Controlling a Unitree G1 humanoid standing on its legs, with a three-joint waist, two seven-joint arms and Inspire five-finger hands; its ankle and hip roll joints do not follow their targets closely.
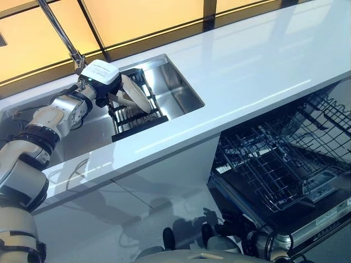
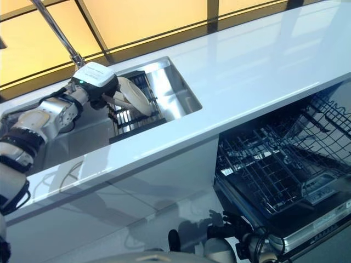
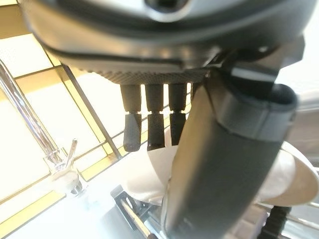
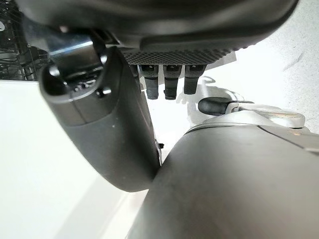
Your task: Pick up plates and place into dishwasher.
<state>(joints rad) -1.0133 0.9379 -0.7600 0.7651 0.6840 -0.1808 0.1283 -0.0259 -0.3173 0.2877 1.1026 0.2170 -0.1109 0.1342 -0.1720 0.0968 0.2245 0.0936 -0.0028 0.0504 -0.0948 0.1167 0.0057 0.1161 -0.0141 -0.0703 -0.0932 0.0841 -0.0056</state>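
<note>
Pick-up step: the left hand [image 1: 112, 90] clamps a white plate [image 1: 137, 94] tilted above the black dish rack [image 1: 134, 115] in the sink [image 1: 175, 82]; next, carry it to the open dishwasher's lower rack [image 1: 274, 164]

Bright scene, warm backlight through the amber glass window panels [image 1: 137, 22]. Glare streaks on the glossy white countertop [image 1: 247, 71] and the stainless steel sink [image 1: 175, 90]. Soft shadows on the pale floor [image 1: 137, 219]. Wrist views blurred close up.
</note>
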